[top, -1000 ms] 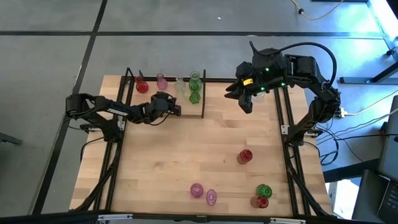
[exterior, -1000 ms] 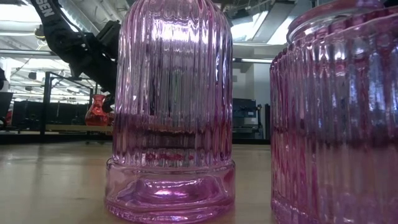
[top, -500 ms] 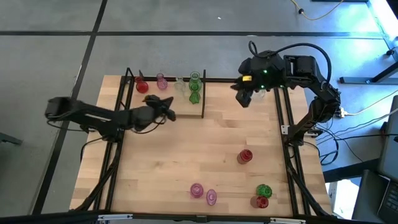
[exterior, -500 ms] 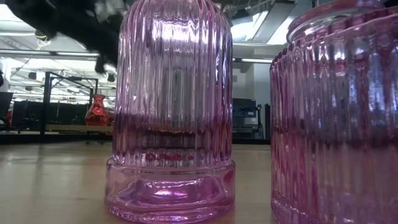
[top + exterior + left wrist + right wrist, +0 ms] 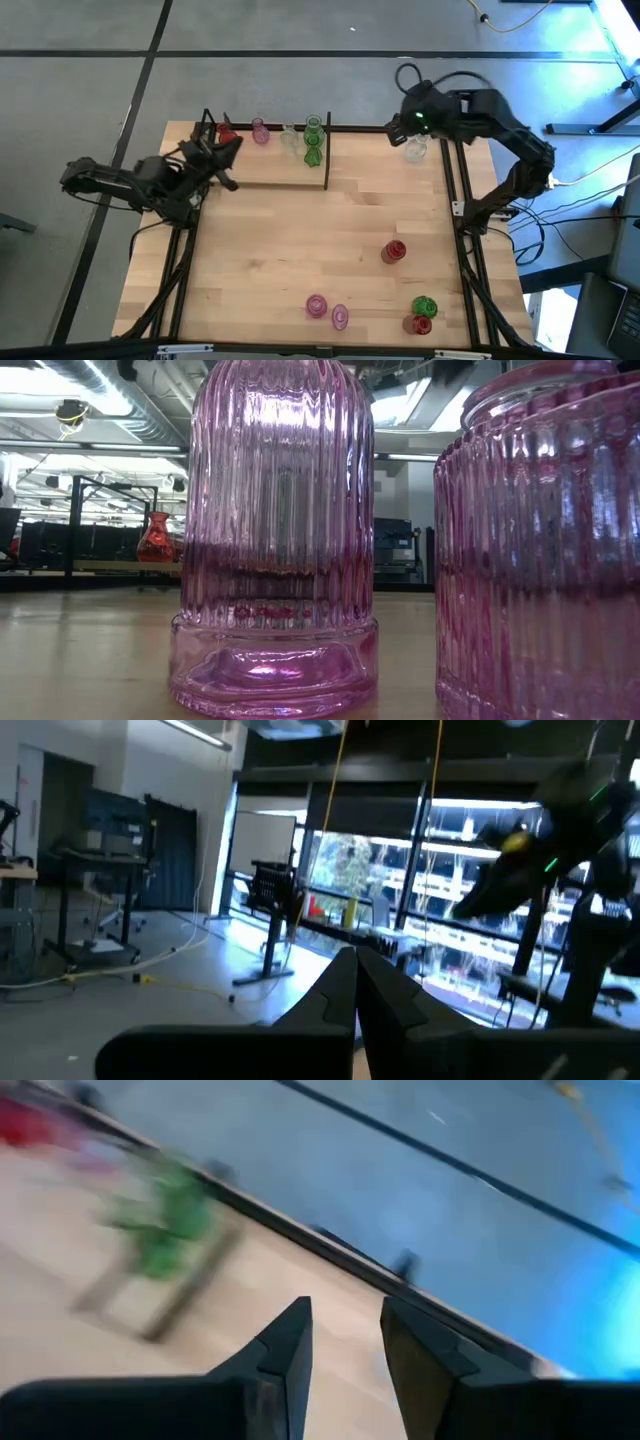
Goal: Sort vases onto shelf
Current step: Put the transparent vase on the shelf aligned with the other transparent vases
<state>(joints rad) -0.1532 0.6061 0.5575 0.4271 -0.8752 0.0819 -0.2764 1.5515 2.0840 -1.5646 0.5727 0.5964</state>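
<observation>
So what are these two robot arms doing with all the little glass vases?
They are sorting vases onto the shelf at the table's far left. A red, pink, clear and green vase stand there already. The left gripper, shut and empty, is near the shelf's left end. The right gripper, empty with fingers apart, is by a clear vase. Five vases wait near the front.

I see my left gripper [image 5: 226, 146] pull back from in front of the shelf [image 5: 270, 170] to its left end, near the red vase [image 5: 226, 137]. My right gripper [image 5: 405, 124] swings toward the table's far right corner, over the clear vase [image 5: 416, 150].
</observation>
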